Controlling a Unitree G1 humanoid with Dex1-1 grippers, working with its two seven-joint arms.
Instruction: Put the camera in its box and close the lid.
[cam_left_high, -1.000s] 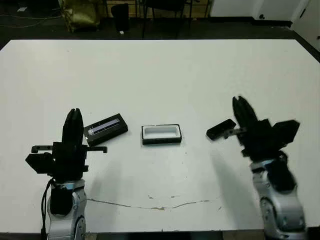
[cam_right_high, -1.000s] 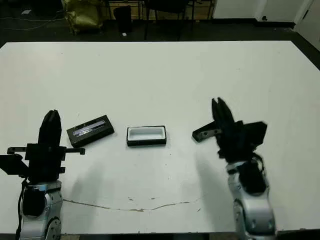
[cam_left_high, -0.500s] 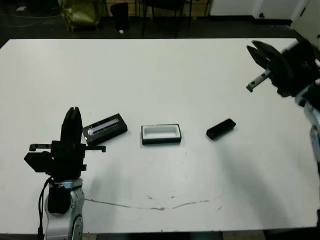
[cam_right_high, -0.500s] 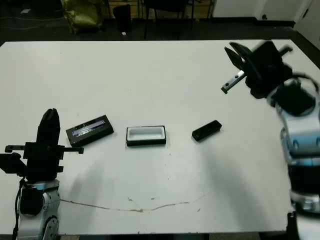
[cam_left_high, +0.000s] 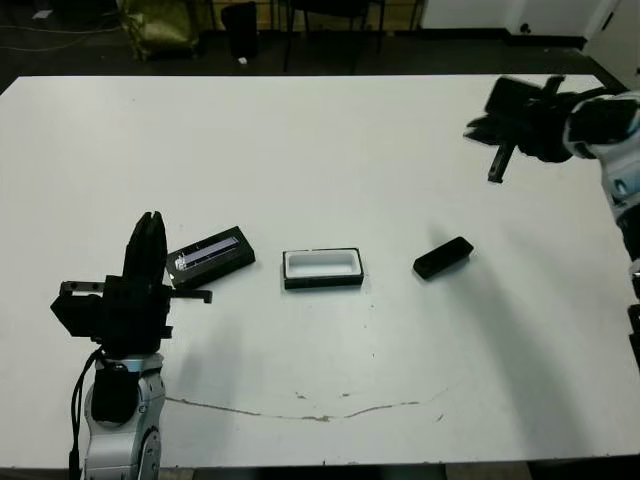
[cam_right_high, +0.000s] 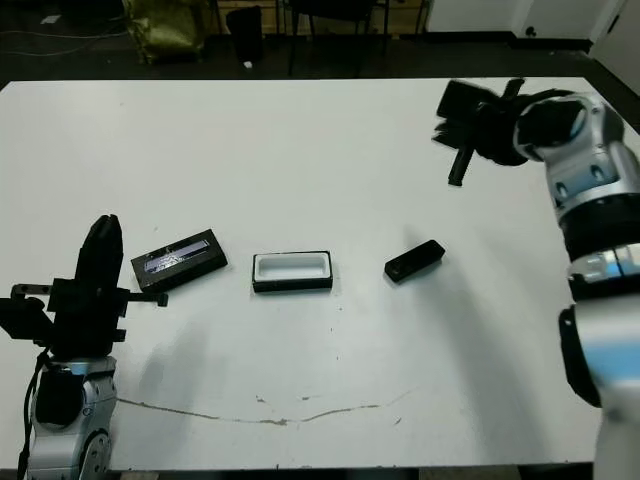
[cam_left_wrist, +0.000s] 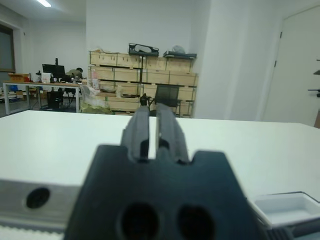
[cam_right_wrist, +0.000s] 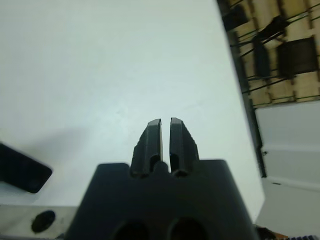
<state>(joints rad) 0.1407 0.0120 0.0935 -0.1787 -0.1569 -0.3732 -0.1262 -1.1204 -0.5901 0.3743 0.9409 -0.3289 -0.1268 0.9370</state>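
Observation:
The camera (cam_left_high: 442, 257), a slim black bar, lies flat on the white table right of centre. The box (cam_left_high: 322, 268), black outside and white inside, sits open at mid-table and also shows in the left wrist view (cam_left_wrist: 286, 207). The lid (cam_left_high: 210, 257), black with a silvery stripe, lies left of the box. My left gripper (cam_left_high: 150, 220) stands upright just left of the lid, shut on nothing. My right gripper (cam_right_wrist: 165, 121) hangs high over the far right of the table, well beyond the camera (cam_right_wrist: 20, 171), shut and empty.
A thin brown crack line (cam_left_high: 320, 412) runs across the table near its front edge. Beyond the far edge stand chair legs and a yellow bag (cam_left_high: 160, 25). The table's right edge (cam_left_high: 615, 95) is close to my right arm.
My right arm has swung away from the camera to the far right of the table, then turned its gripper partly downward. The camera stays where it lay. My left arm has barely moved.

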